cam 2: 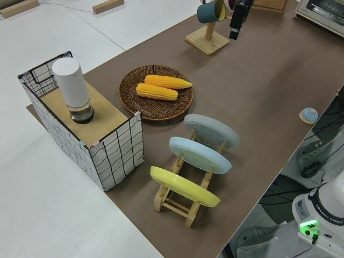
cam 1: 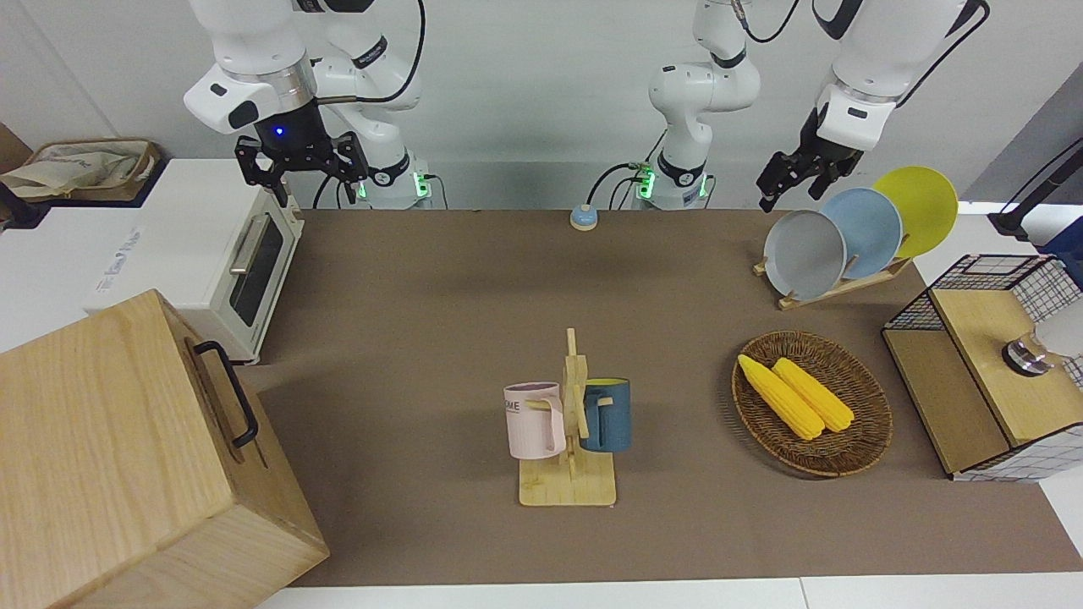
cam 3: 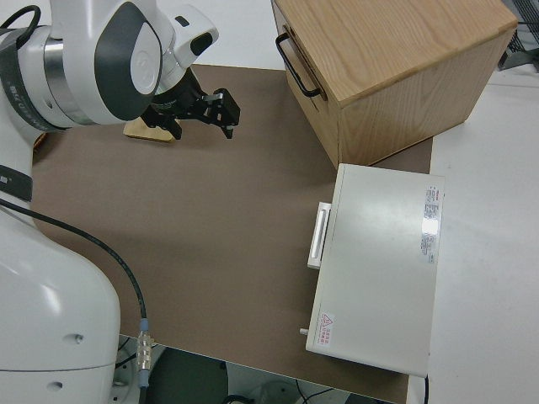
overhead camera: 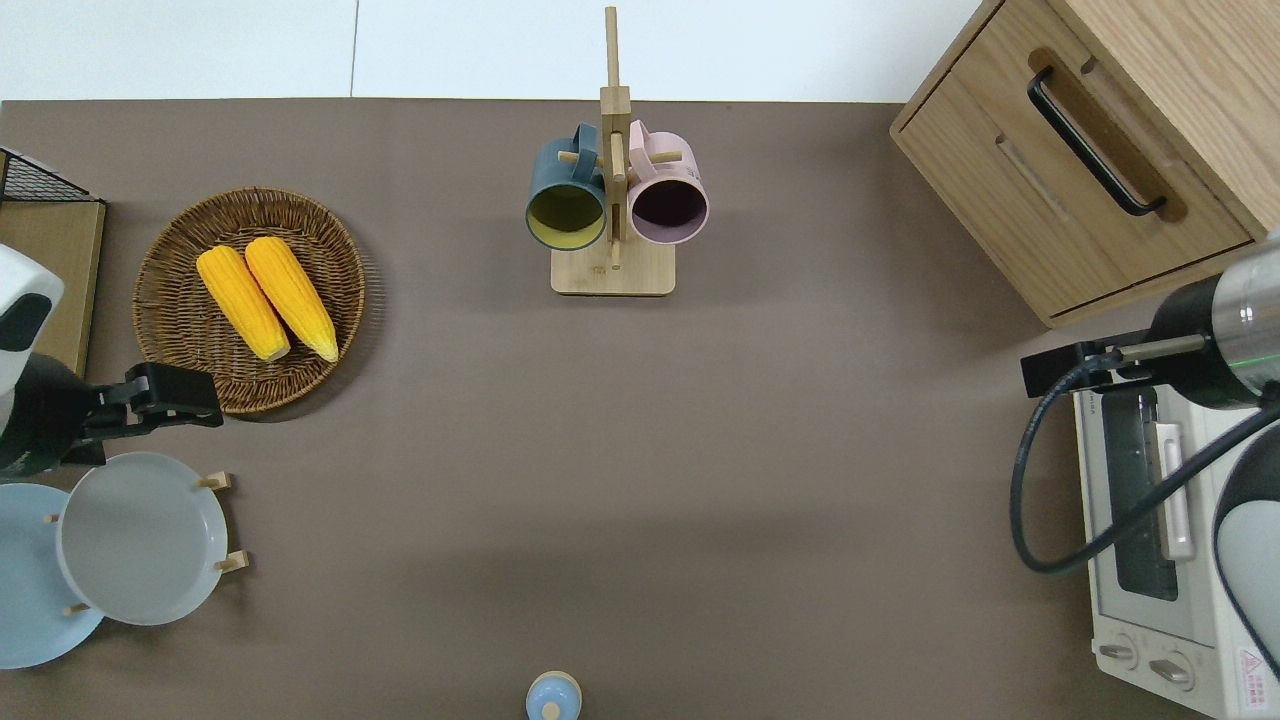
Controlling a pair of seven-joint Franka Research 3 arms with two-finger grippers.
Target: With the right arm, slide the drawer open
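The right arm's claw (cam 1: 298,165) hangs in the air with its fingers spread and nothing between them, a blue light glowing on the black wrist above it; seen from overhead it sits over the corner of the white toaster oven (overhead camera: 1165,560) that lies closest to the wooden cabinet (cam 1: 127,457), at the right arm's end of the worktop (overhead camera: 640,450). The drawer (overhead camera: 1075,185) is in that cabinet's slanted front, farther from the robots than the toaster oven, flush with the cabinet and shut, its black bar handle (overhead camera: 1093,140) untouched and well apart from the claw. Near the middle of the worktop, a wooden mug stand (cam 1: 568,440) carries a pink mug (cam 1: 535,419) and a blue mug (cam 1: 606,414). Toward the left arm's end, a woven basket (cam 1: 863,440) holds two ears of corn (cam 1: 795,396), and a wooden rack (cam 1: 833,288) nearer to the robots props up a grey plate (cam 1: 804,254), a blue plate (cam 1: 871,228) and a yellow plate (cam 1: 922,207). A wood box with a black wire grid (cam 1: 973,381) stands at that end of the worktop. The left arm is parked; its claw (cam 1: 795,173) is fully open.
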